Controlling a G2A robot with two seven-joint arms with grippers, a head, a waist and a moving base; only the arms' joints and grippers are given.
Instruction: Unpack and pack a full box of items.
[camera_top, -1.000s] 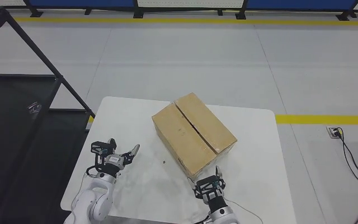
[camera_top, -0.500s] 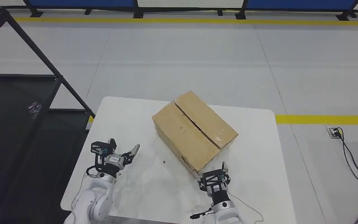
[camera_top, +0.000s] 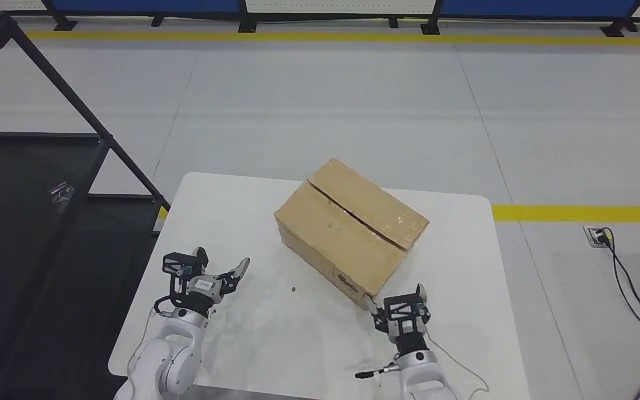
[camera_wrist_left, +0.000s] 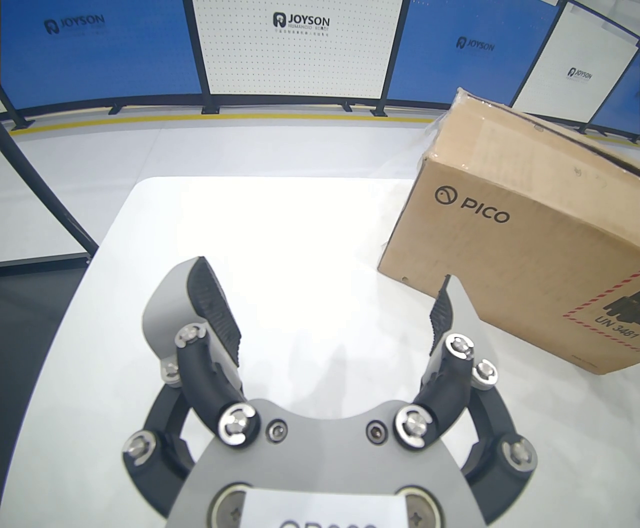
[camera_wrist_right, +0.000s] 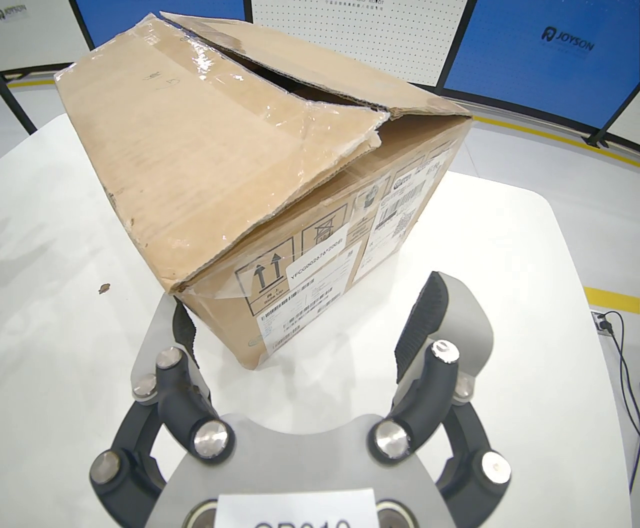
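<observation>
The white table (camera_top: 230, 230) has rounded corners. Its largest bare stretch is the left half, from the far edge down to the near one. A black frame (camera_top: 120, 160) stands on the floor just off the far left corner.

The box (camera_top: 352, 225), brown cardboard, sits right of centre and is turned askew to the table's edges. One corner points toward the near edge and another toward the right edge. A narrow strip of bare table lies between the box and the right edge, and a wider strip lies along the near side. In the right wrist view the box (camera_wrist_right: 210, 165) has its top flaps folded down but not sealed: a dark gap runs along the seam, and the nearer flap is creased with loose tape.

The left gripper (camera_top: 218, 262) hovers low over the near left part of the table, pointing toward the far side. Its fingers are spread wide with nothing between them, and it is well apart from the box (camera_wrist_left: 520, 260).

The right gripper (camera_top: 402, 303) is by the near edge, just beside the box's nearest bottom corner and aimed at it. Its fingers are spread too. From its own wrist view that corner sits between the fingers (camera_wrist_right: 425, 310), but whether either one touches the cardboard is hard to tell.

A small brown speck (camera_top: 293, 290) lies on the table between the two grippers.
</observation>
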